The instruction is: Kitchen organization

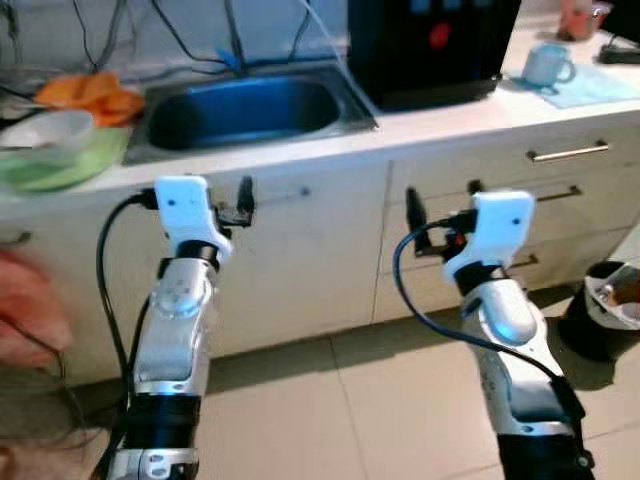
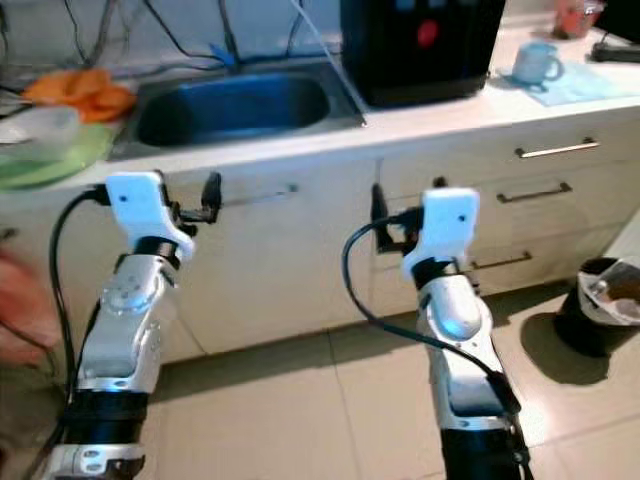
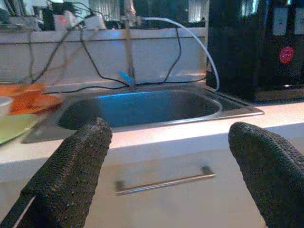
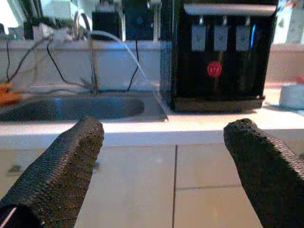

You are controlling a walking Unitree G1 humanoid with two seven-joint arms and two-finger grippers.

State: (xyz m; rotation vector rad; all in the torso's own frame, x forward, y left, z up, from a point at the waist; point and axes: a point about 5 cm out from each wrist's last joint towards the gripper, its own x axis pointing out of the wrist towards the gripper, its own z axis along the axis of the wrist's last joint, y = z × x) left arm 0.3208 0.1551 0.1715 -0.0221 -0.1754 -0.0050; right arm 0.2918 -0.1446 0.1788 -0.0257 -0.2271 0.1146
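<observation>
From the head views, the steel sink (image 1: 245, 110) sits in the white counter (image 1: 440, 125). Left of it lie a green plate (image 1: 60, 165) and an orange cloth (image 1: 92, 95); right of it stands a black water dispenser (image 1: 432, 45), then a pale mug (image 1: 548, 65). Both arms are raised before the cabinets below the sink.

Left wrist view: the left gripper (image 3: 168, 156) has its fingers spread wide, holding nothing, facing the sink and a drawer handle (image 3: 164, 181) beneath it.

Right wrist view: the right gripper (image 4: 164, 161) (equally wide apart, empty) faces the counter edge between sink and dispenser.
</observation>
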